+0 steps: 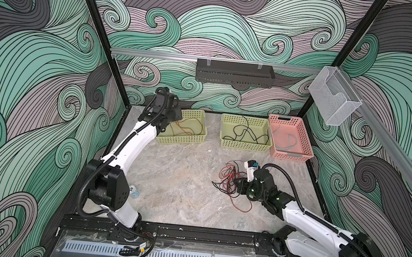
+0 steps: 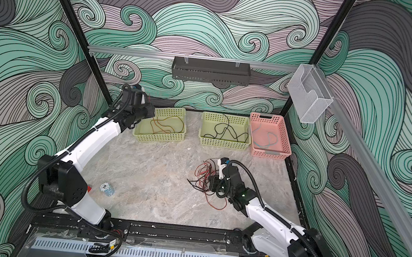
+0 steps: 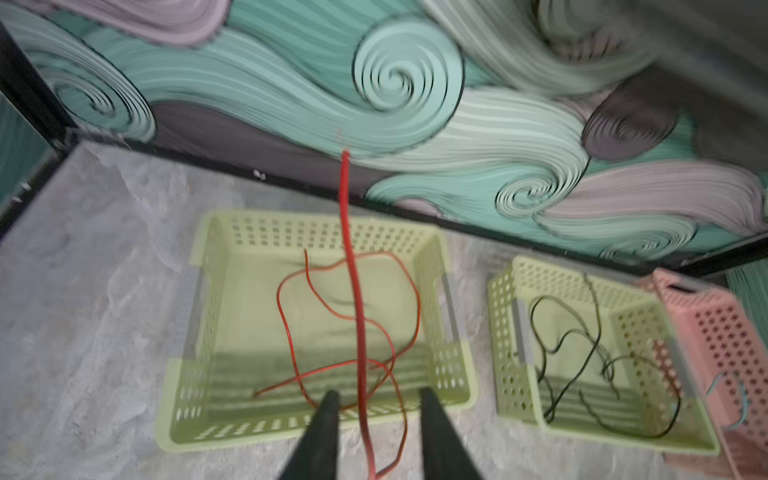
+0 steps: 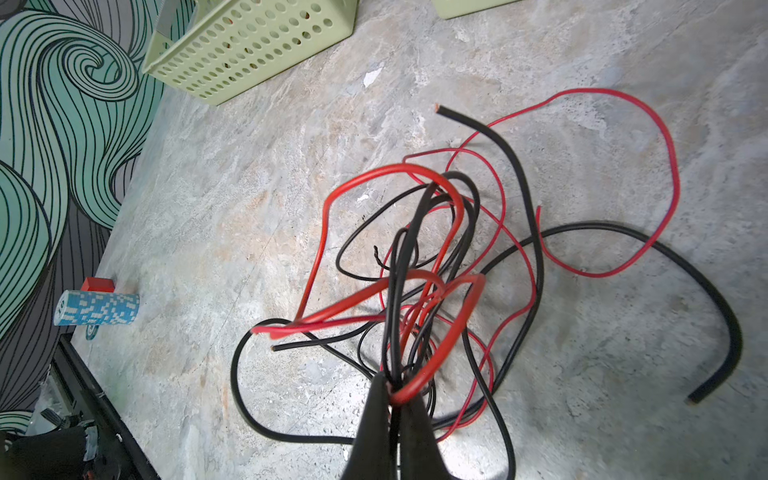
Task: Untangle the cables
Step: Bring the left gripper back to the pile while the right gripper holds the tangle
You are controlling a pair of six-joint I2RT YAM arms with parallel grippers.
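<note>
My left fingers [image 3: 328, 409] stand released around a red cable [image 3: 353, 291]; my right fingers [image 4: 378, 399] clench several cables [image 4: 392, 324], so pulling could cinch them tighter.

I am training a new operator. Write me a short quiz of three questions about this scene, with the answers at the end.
1. True or false: the left pincer is open over the green basket that holds red cables.
2. Which basket holds the pale blue cable? A) left green basket B) middle green basket C) pink basket
3. What is the right pincer shut on?
Key: 1 true; 2 C; 3 the tangle of red and black cables on the table.
</note>
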